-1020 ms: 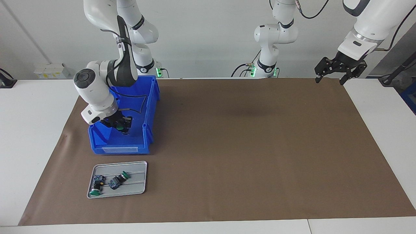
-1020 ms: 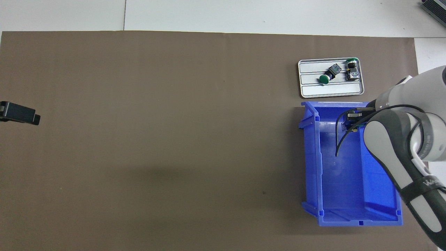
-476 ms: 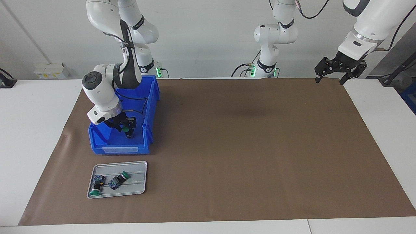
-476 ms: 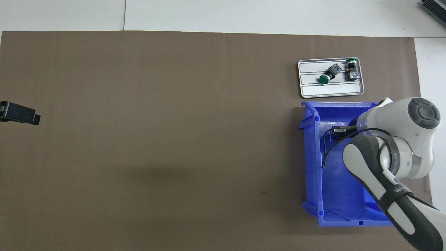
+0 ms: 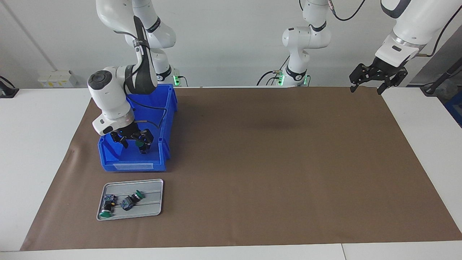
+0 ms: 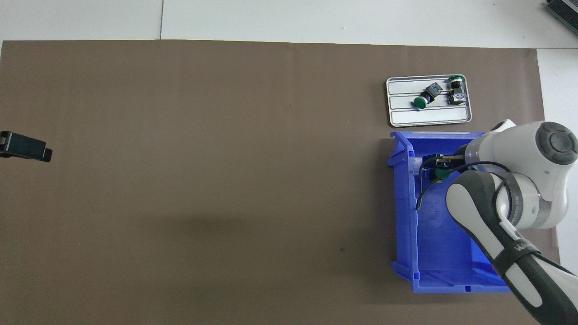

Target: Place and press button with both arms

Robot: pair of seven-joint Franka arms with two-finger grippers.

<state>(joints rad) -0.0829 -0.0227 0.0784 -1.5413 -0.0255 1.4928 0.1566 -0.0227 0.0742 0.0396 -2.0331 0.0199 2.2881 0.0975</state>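
While the right gripper (image 5: 132,140) hangs inside the blue storage bin (image 5: 133,167), at mid-height of the facing frame toward the right arm's end of the table, its fingers stand spread apart. The green-capped push-button (image 5: 139,143) sits low between them, close against one finger. I cannot tell whether the push-button rests on the bin floor or merely touches that finger. From overhead its green cap (image 6: 440,173) peeks out just under the wrist, in the part of the bin farther from the robots. The step in hand looks like releasing this push-button in the bin rather than taking it to the grey metal tray (image 5: 151,182), which lies lower in the facing frame, just in front of the bin. Two matching push-buttons (image 5: 130,200) already lie on their sides on the tray. To do this well, the right gripper should centre both fingers on the black body under the cap rather than on the rounded cap, which would likely slip. It should then stay open and rise straight up until clear of the bin's front wall. The black cable looping beside the wrist should be kept off the bin rim. The bin floor seems the landing spot for this push-button, apart from the other two. The left gripper (image 5: 368,82) waits, fingers spread, over the upper corner of the brown mat (image 5: 270,162).
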